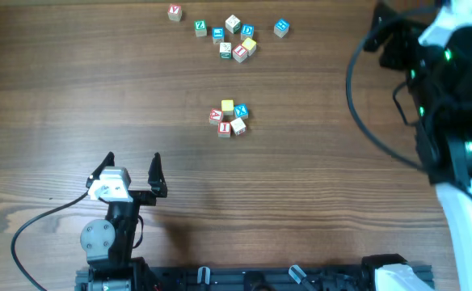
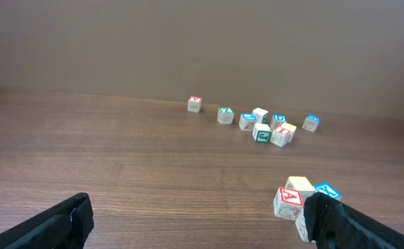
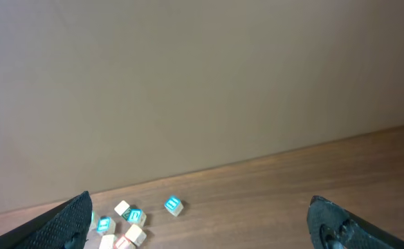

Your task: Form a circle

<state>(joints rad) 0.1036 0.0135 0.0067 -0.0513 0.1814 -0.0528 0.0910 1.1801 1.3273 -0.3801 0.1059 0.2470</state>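
Observation:
The circle [image 1: 229,118] is a tight cluster of small wooden letter cubes at the table's middle: red-lettered, yellow, blue and whitish tops. My left gripper [image 1: 132,162] is open, raised above the table, left of and nearer than the cluster, with nothing between its fingers. In the left wrist view the circle [image 2: 290,200] sits just beyond my right-hand fingertip [image 2: 326,218], which hides part of it. The left gripper [image 2: 198,207] frames bare wood. My right gripper [image 3: 198,207] is open and empty, raised at the far right, looking across the back of the table.
A loose scatter of similar letter cubes [image 1: 229,36] lies near the back edge, with strays at the left [image 1: 174,12] and right [image 1: 281,27]. The same scattered cubes [image 2: 264,124] [image 3: 126,225] show in both wrist views. The right arm [image 1: 442,97] and its cables fill the right side.

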